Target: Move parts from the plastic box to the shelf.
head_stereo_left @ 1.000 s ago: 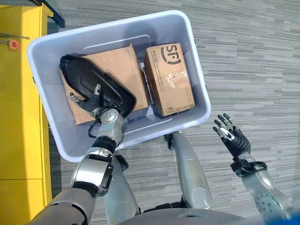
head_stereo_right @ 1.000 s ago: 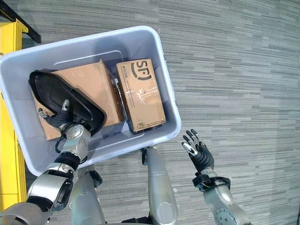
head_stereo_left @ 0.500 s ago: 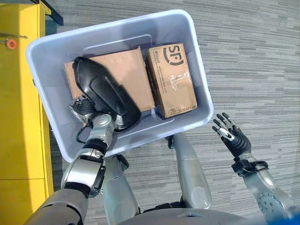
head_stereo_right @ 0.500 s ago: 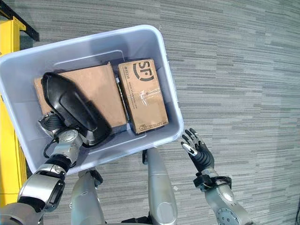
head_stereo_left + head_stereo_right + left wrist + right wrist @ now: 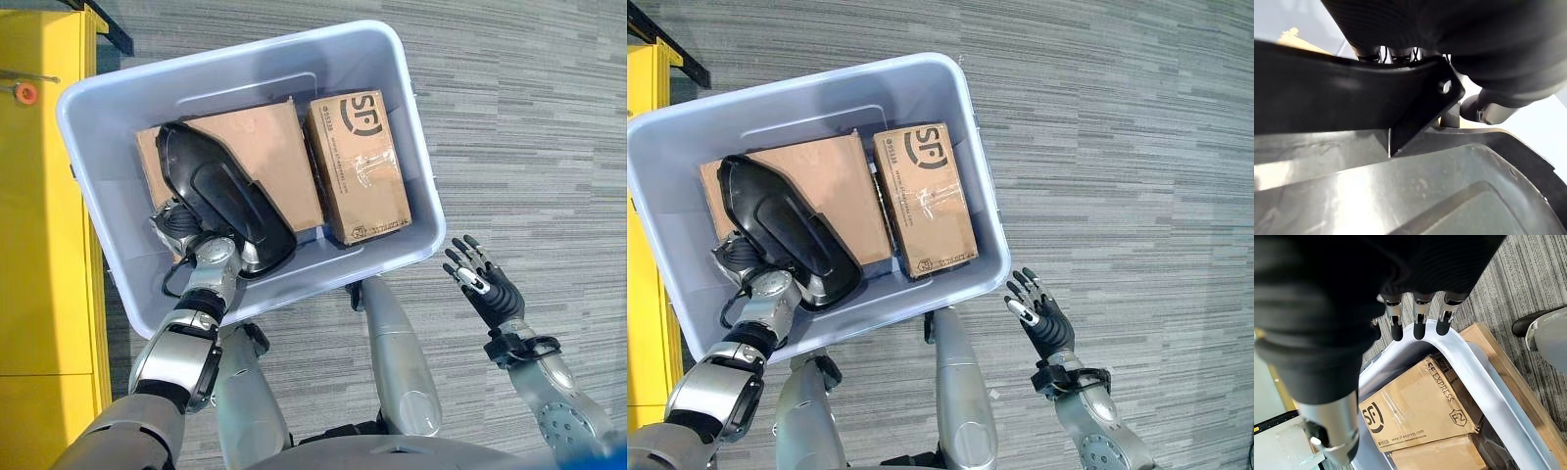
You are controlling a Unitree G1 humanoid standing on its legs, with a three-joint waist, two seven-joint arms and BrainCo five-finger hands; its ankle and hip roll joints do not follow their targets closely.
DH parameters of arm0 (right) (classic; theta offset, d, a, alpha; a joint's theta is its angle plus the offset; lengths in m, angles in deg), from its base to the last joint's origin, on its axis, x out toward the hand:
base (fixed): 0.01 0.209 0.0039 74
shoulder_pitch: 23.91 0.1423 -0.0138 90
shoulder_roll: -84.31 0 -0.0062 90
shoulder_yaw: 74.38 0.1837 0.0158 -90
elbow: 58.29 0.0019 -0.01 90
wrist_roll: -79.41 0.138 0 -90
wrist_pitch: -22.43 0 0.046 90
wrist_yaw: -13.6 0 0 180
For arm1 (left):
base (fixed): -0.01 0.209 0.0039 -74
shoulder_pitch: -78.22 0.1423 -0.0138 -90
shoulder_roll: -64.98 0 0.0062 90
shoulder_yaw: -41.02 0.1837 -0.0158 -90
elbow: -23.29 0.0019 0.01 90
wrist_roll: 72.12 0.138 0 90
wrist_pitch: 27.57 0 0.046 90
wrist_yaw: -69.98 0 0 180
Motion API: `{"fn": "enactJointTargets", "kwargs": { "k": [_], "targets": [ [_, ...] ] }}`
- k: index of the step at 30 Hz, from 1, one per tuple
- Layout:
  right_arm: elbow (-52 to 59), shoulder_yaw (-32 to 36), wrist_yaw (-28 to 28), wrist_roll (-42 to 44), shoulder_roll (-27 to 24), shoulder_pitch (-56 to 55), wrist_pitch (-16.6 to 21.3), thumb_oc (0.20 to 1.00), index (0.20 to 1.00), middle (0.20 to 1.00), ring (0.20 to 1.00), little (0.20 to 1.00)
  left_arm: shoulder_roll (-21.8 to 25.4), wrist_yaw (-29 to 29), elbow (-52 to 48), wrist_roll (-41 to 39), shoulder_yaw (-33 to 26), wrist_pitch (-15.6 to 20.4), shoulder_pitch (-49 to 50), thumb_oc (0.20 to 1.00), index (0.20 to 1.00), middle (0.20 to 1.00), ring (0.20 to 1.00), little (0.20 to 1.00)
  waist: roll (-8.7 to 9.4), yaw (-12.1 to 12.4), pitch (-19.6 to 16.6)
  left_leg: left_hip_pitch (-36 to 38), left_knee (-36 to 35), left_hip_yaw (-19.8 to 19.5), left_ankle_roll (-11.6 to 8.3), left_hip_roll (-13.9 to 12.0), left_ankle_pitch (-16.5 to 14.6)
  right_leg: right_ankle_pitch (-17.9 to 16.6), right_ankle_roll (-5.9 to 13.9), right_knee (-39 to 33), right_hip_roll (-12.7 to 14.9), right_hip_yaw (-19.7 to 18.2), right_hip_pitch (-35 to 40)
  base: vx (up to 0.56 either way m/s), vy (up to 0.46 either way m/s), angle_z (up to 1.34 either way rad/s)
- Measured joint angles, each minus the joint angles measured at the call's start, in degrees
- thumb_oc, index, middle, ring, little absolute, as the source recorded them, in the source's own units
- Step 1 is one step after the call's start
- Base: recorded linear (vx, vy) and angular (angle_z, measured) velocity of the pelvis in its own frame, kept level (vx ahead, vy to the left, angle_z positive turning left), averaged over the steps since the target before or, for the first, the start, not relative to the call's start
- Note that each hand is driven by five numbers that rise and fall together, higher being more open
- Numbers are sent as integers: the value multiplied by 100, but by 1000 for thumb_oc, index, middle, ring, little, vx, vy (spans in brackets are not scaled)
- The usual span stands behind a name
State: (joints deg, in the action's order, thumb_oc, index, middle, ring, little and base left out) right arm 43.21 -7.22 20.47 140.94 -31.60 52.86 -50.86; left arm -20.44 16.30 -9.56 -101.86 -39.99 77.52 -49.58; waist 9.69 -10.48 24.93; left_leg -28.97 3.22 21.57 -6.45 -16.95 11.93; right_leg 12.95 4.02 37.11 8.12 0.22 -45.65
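Left hand (image 5: 176, 223) down inside the plastic box (image 5: 416, 147), at the near-left corner, fingers curled under the rim of a black plastic part (image 5: 220, 201) and clamped on it; in the left wrist view, dark cover above and the part's rim and a small bracket with a hole right against the fingers. Part tilted, smooth domed back facing up, one end raised over a large cardboard carton in the box. Just beside it, toward the right wall, a taped cardboard carton (image 5: 358, 166). Right hand (image 5: 487, 284) outside the box, over grey carpet, fingers spread and empty.

Black part: likely a moulded shell, light for its bulk, stiff but thin, glossy and probably slippery on the domed side. Better hold judged to be the rim or the bracket, not the smooth back. Long shape likely to swing from a one-ended grip. Yellow shelf (image 5: 39, 196) just left of the box.
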Motion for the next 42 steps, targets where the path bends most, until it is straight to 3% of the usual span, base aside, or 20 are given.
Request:
{"fn": "enactJointTargets", "kwargs": {
  "k": [5, 14, 15, 16, 17, 42],
  "targets": [
    [-8, 53, -54, 8, 0, -1, 2, 1000, 1000, 1000, 1000, 1000, 42, -26, -370, 506, 306, -208, 108, 200, 200, 200, 200, 200, -7, 17, 5, 0, 10, -2, 0, 2, 0, 1, 2, 8, -2, 1, 2, 0, 0, 0],
    [-9, 215, -278, 6, -137, 0, 60, 1000, 1000, 1000, 1000, 1000, 313, 136, -164, 1370, 683, -484, -358, 200, 200, 200, 200, 200, -12, -149, 7, -2, 77, 19, 0, -6, -1, -1, -1, 24, -11, -26, -11, 0, -1, -1],
    [-9, 213, -331, 5, -169, 1, 60, 1000, 1000, 1000, 1000, 1000, 362, 171, -164, 1451, 695, -504, -465, 561, 561, 561, 561, 561, -12, -168, 7, -5, 82, 23, 0, -11, 0, -3, -3, 29, -11, -31, -19, 0, 0, 0],
    [-10, 220, -384, 5, -183, 1, 61, 1000, 1000, 1000, 1000, 1000, 493, 225, -163, 1582, 878, -531, -578, 821, 821, 821, 821, 821, -13, -180, 7, -5, 84, 22, 0, -14, -1, -3, -3, 42, -10, -33, -24, 0, 0, 0],
    [-10, 221, -432, 5, -185, 0, 61, 1000, 1000, 1000, 1000, 1000, 547, 253, -174, 1672, 956, -537, -658, 1000, 1000, 1000, 1000, 1000, -19, -187, 4, -4, 86, 28, 0, -15, -1, -3, -3, 46, -9, -40, -34, 0, 0, 0],
    [-198, 461, -1092, 2, -184, -44, 53, 1000, 1000, 1000, 1000, 1000, 839, 1259, -422, 3363, 1901, -623, -853, 1000, 1000, 1000, 1000, 1000, -59, -242, -9, -15, 90, 147, 0, -19, 0, -27, -30, 97, -28, -119, -154, 1, -1, -1]
  ]
}}
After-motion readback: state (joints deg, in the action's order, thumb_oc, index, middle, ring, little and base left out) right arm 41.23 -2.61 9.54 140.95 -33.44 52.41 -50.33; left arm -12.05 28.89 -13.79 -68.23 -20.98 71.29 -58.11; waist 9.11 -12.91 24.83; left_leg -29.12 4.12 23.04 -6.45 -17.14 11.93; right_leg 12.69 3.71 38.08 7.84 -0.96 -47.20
